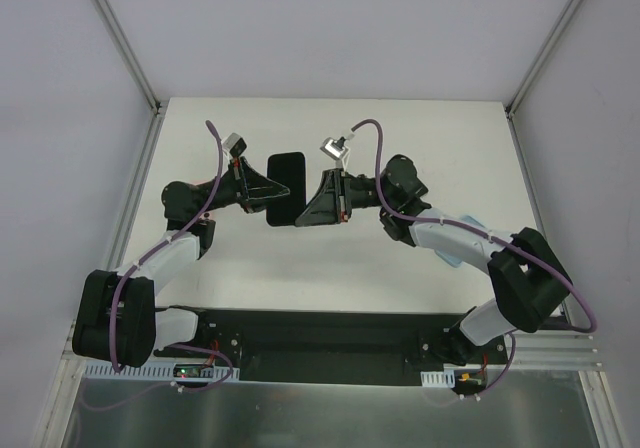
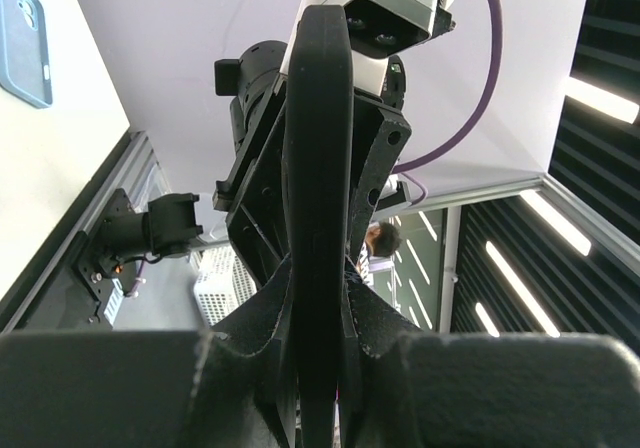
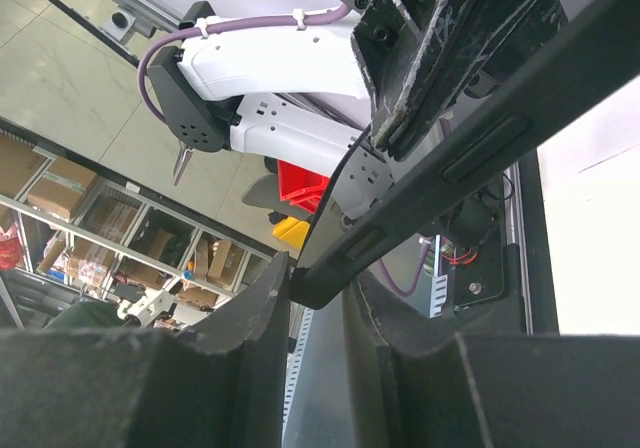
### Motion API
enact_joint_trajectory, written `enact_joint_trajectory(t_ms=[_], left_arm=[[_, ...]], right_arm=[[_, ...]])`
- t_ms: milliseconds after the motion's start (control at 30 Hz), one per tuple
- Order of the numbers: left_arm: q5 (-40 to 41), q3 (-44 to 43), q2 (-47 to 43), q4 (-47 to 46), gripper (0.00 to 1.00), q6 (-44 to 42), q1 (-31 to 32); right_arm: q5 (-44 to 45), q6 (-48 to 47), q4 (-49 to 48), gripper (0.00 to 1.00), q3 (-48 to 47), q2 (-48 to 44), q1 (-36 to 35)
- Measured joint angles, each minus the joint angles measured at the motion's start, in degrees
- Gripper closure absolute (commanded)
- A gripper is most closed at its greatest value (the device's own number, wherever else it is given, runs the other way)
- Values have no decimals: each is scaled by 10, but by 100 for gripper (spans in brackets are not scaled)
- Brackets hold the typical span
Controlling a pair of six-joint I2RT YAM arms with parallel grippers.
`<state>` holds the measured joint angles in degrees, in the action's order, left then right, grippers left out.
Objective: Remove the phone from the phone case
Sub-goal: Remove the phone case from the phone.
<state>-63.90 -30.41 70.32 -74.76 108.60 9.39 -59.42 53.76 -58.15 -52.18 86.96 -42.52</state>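
Note:
The black phone [image 1: 285, 188] is held above the table's middle between both grippers. My left gripper [image 1: 270, 190] is shut on its left edge; in the left wrist view the phone [image 2: 318, 168] shows edge-on, pinched between my fingers at the gripper [image 2: 318, 303]. My right gripper [image 1: 303, 211] grips the phone's near right corner; in the right wrist view that corner [image 3: 420, 183] sits between the two fingers at the gripper [image 3: 318, 290]. The light blue phone case [image 1: 453, 260] lies apart on the table, mostly hidden under my right arm, and shows in the left wrist view [image 2: 25, 38].
The white table [image 1: 400, 128] is walled by metal rails on both sides. The black base plate [image 1: 320, 338] runs along the near edge.

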Motion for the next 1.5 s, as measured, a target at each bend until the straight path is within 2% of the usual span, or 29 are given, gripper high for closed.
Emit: enact_joint_trajectory(t_ms=[200, 300, 367, 500, 633, 1067, 1333, 1400, 1433, 1500], left_arm=[[4, 0, 0, -3, 100, 12, 0], [9, 0, 0, -3, 100, 17, 3], [9, 0, 0, 2, 100, 17, 8], [3, 0, -12, 16, 100, 6, 12], [3, 0, -33, 15, 100, -3, 12], [0, 13, -33, 33, 100, -7, 10], [51, 14, -31, 95, 100, 37, 3], [60, 14, -31, 102, 100, 40, 3], [60, 14, -31, 105, 100, 41, 3], [61, 16, -31, 108, 100, 41, 3]], right_arm=[[-3, -17, -2, 99, 1, -2, -5], [7, -60, 39, 99, 2, -21, -9], [22, -125, 108, 99, 1, -49, -14], [75, -290, 338, 99, -44, -105, -40], [98, -384, 441, 99, -79, -122, -57], [112, -474, 495, 99, -82, -131, -67], [90, -507, 483, 98, -82, -131, -92], [89, -505, 479, 90, -82, -131, -93], [88, -500, 479, 72, -82, -131, -91], [83, -479, 476, 50, -84, -127, -83]])
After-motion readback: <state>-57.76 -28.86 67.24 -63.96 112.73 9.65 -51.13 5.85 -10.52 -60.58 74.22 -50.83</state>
